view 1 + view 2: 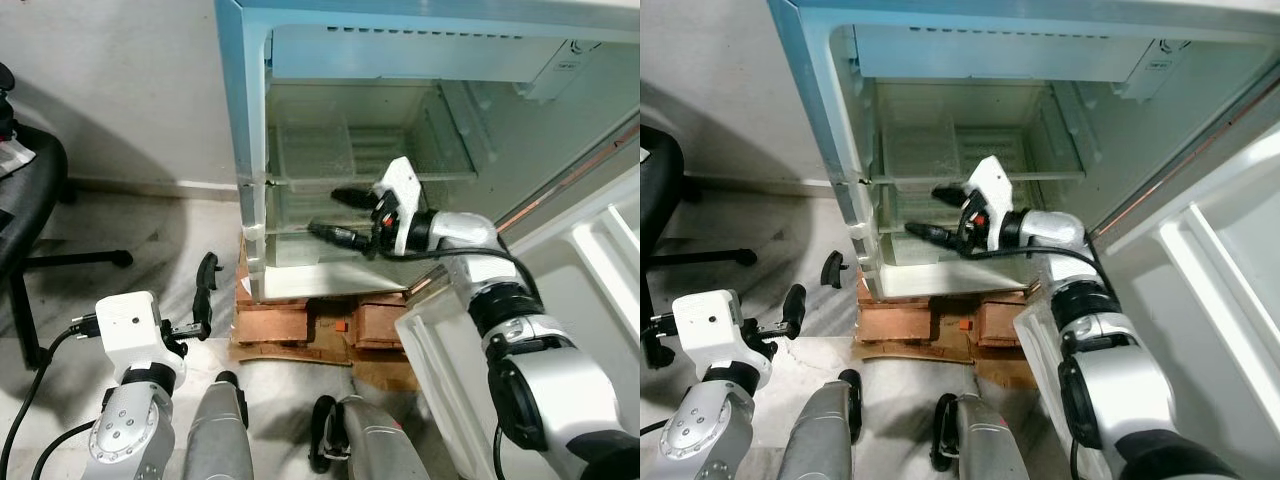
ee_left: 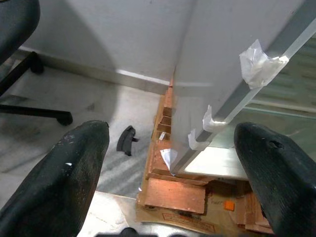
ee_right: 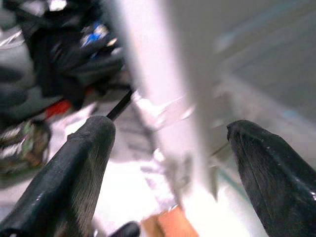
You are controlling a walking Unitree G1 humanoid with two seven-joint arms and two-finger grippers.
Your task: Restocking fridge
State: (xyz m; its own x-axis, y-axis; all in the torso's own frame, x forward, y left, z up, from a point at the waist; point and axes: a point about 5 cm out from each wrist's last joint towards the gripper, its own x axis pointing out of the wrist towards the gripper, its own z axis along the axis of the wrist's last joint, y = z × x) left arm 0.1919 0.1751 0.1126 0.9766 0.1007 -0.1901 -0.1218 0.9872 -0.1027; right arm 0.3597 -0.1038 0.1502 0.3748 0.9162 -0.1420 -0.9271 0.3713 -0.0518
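Two black-fingered grippers are in view. The right gripper [image 1: 338, 215] reaches into the open white fridge [image 1: 243, 120], fingers spread apart and grasping nothing, just in front of the clear glass shelf [image 1: 440, 172]. The left gripper [image 1: 206, 290] hovers low at the near left, released, above the pale marble floor [image 1: 150, 225]. The fridge stands on flattened brown cardboard [image 1: 290, 325]. A black office chair [image 1: 25, 200] sits far left.

A plain room in a home, with a fridge and a desk chair.
The open fridge [image 1: 400, 150] stands at twelve o'clock on cardboard and bricks [image 1: 300, 325] against a bare white wall [image 1: 120, 90]; a black office chair [image 1: 30, 200] sits at nine o'clock on marble flooring [image 1: 130, 230].
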